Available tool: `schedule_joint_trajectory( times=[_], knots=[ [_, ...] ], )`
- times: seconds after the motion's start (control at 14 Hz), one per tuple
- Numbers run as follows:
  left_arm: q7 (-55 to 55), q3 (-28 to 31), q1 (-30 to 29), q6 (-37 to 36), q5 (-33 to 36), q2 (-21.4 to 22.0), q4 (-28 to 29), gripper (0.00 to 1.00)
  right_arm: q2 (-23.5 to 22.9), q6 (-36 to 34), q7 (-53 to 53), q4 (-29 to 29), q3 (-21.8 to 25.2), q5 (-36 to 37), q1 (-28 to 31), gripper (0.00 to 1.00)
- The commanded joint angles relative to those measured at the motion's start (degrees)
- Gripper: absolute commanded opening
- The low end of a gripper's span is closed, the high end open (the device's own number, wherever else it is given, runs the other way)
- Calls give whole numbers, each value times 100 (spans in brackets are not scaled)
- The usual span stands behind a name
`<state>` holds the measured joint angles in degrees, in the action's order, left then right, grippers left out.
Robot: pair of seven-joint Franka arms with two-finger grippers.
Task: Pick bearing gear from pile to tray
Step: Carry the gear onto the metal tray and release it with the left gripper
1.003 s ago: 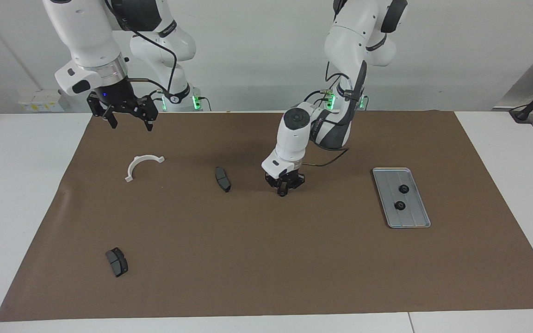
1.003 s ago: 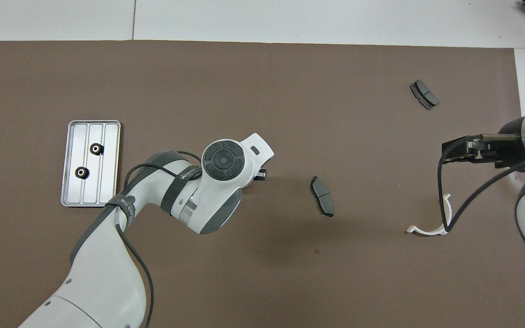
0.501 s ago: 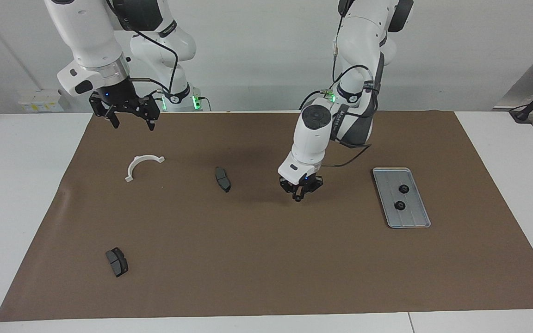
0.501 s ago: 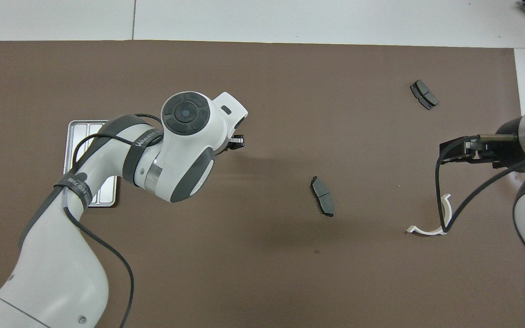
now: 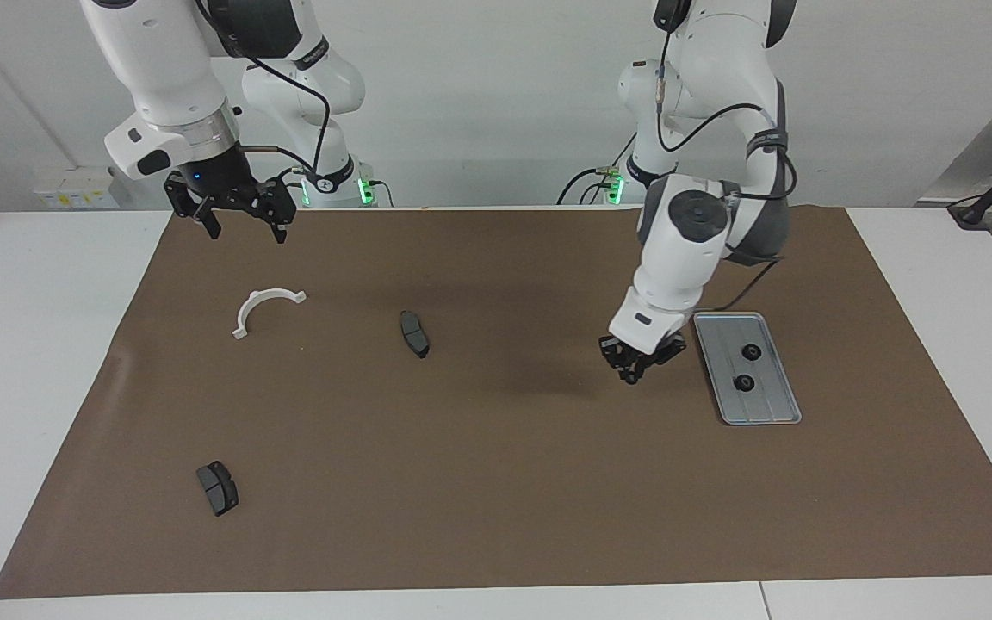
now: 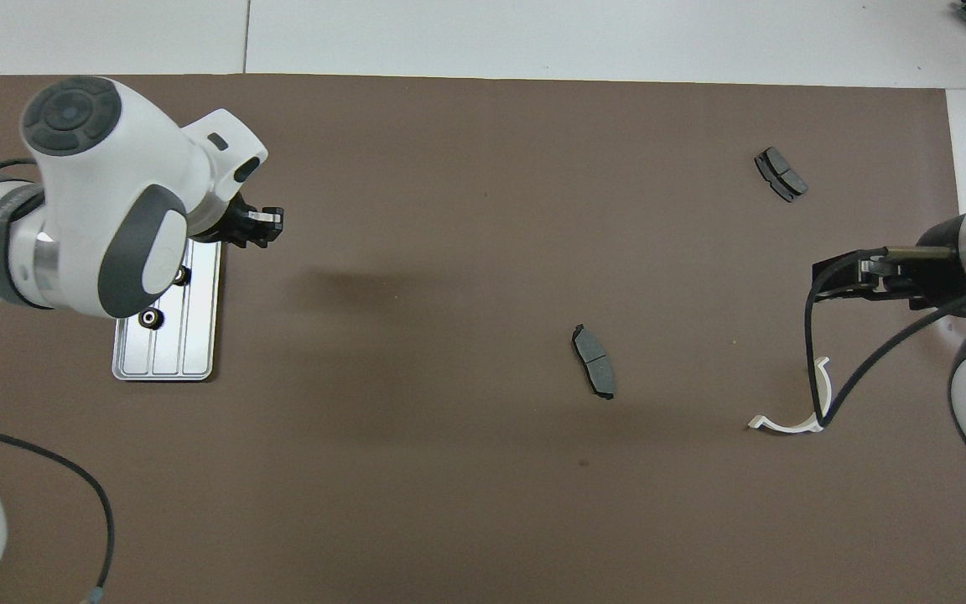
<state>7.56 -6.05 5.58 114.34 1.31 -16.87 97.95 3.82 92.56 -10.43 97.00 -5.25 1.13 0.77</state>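
Hovering beside the tray point(image 5: 784, 405) at the mat's left-arm end, the left gripper point(image 5: 631, 376) is pinched shut, presumably on 1 small, rigid, light gear gripped at its rim; the right gripper point(image 5: 240, 228) waits spread wide, empty.

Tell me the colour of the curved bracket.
White; the curved bracket shows best in the facing view.

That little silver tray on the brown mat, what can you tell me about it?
The tray is a flat, silver-grey rectangle that looks like metal, with a low raised rim, rounded corners and faint lines running along its length. It lies flat on the brown mat toward the left arm's end of the table, slightly askew to the mat's edges. Two small black round gears rest inside it, apart from each other. In the overhead view the left arm covers part of it.
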Motion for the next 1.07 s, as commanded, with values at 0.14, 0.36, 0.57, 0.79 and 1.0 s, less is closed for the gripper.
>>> schedule_joint_trajectory(
  times=[0.14, 0.36, 0.57, 0.79, 1.0],
  knots=[
    [-2000, -45, -1136, 45, -122, 509, 988, 0, -22, -19, 217, -59, -28, -130, 55, 100],
    [-2400, -45, -1314, 255, -122, 676, 1532, 0, -22, -19, 225, -59, -28, -130, 64, 100],
    [-2382, -45, -1226, 598, -122, 746, 2033, 0, -22, -19, 243, -59, -28, -104, 81, 100],
    [-2356, -45, -1226, 818, -122, 746, 2158, 12, -22, -28, 243, -59, -28, -95, 64, 100],
    [-2330, -54, -1226, 853, -139, 659, 1957, 100, -22, -19, 243, -59, -28, -95, 46, 100]
  ],
)
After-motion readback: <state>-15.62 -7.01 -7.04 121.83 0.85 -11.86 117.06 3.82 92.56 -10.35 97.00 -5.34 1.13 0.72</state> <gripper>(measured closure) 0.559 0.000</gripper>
